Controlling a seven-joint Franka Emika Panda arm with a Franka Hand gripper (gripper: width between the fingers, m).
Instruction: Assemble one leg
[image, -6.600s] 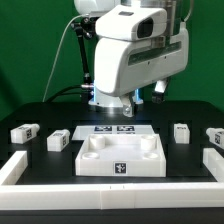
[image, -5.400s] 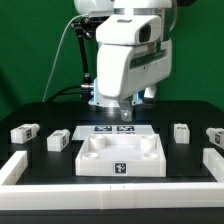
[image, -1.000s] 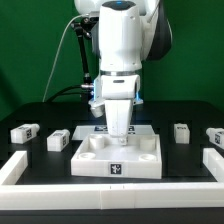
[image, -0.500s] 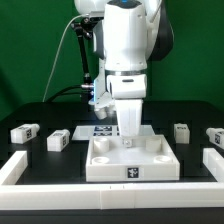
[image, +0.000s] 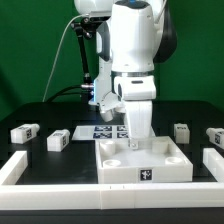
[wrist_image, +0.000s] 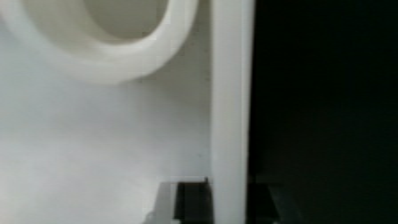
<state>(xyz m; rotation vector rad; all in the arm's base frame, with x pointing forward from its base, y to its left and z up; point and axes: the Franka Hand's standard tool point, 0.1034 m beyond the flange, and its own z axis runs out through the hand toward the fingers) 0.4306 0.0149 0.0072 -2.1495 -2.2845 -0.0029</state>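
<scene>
Four small white legs with tags lie on the black table: two at the exterior view's left (image: 25, 130) (image: 58, 141) and two at its right (image: 181, 132) (image: 215, 136). None is held. My gripper (image: 137, 141) is shut on the back wall of the large white tray-like piece (image: 144, 165), which sits right of centre at the front. In the wrist view my gripper (wrist_image: 228, 205) straddles that wall (wrist_image: 231, 100), with one dark finger (wrist_image: 192, 204) on the inner side beside a round raised corner (wrist_image: 125, 45).
The marker board (image: 103, 130) lies behind the tray, partly hidden by the arm. A white raised border runs along the front (image: 60, 196) and up both sides (image: 18, 168) (image: 212, 165), close to the tray's front and right side.
The gripper came down onto the tray's back wall and closed on it. Over the last second the tray slid to the exterior view's right and toward the front with the gripper. The legs stayed put.
</scene>
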